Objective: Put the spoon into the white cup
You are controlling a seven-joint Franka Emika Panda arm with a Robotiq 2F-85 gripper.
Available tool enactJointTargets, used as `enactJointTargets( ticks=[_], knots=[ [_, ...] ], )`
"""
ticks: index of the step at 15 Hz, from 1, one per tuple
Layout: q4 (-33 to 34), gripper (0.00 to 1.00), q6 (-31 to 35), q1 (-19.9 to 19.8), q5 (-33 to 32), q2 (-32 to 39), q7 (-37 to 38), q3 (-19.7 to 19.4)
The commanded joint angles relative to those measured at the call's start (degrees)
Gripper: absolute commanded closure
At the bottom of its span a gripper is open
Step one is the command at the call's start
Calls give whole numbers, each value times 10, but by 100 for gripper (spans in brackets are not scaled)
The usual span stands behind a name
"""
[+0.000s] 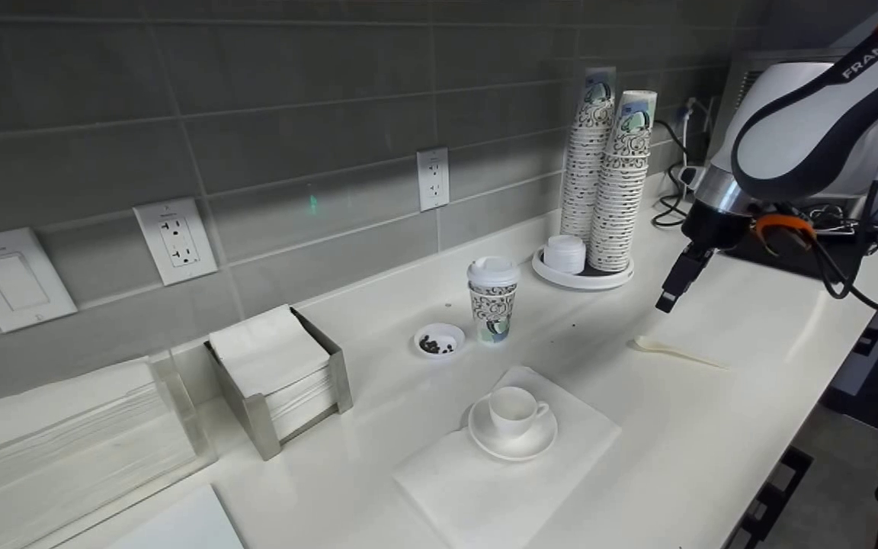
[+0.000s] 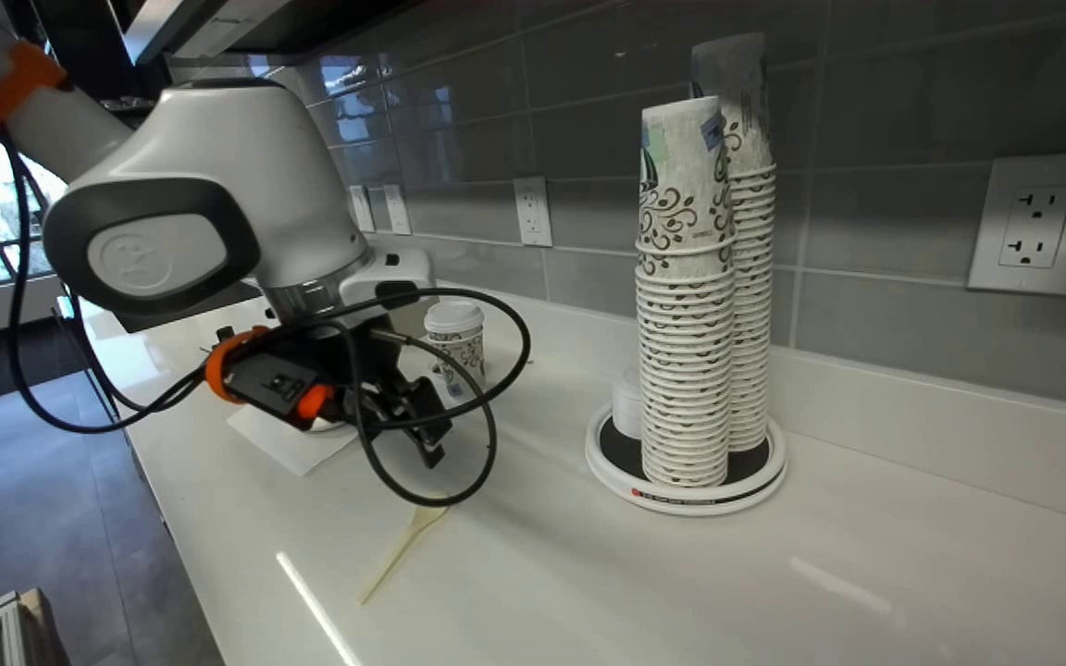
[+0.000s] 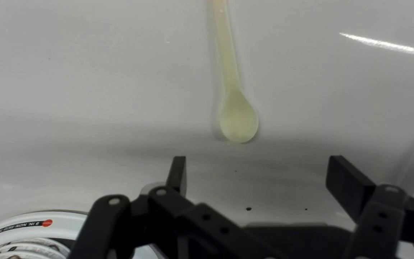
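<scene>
Jaws spread wide, grasping nothing, hang above the counter [image 1: 759,320] just short of the spoon [image 3: 233,86]. It lies flat, bowl at about eleven o'clock from their gap in the wrist view, handle running on toward twelve.

I run my worries left to right, as an exterior view lays things out. The paper napkin [image 1: 477,492] sits under the saucer [image 1: 515,451]; one clumsy push and both could slide. The lidded paper cup [image 1: 493,305] stands at twelve o'clock from the white cup [image 1: 514,415], so if I overshoot I may knock it. The white cup itself is small, its handle at three o'clock, toward my likely approach: coming in low could hook it, and a spoon carried level could bridge the rim instead of dropping in. Next, at one o'clock from the white cup, stacks of paper cups [image 1: 626,191] rise from a round tray [image 1: 578,284]; a broad swing could topple them.

At the spoon, the finger [image 3: 177,174] on the nine-o'clock side looks nearer its line, so an off-centre close would shove it along the glossy surface, and stopping too high would pinch only air. The cable [image 2: 445,293] loops across the bowl's end in an exterior view; I cannot tell whether it touches, and it could drag.
</scene>
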Motion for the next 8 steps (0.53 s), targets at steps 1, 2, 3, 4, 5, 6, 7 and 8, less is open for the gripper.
enactJointTargets(
  ticks=[1,2,3,4,5,6,7,8],
  knots=[
    [3,0,0,-26,-20,14,23,34],
    [6,0,0,-31,-25,24,32,41],
    [7,0,-2,-27,-16,32,27,44],
    [7,0,0,-28,-16,40,27,49],
    [8,0,0,-25,-8,51,20,51],
    [8,0,4,-26,-9,64,18,54],
    [9,0,9,-28,-10,76,16,58],
    [9,0,14,-31,-13,86,14,60]
  ],
)
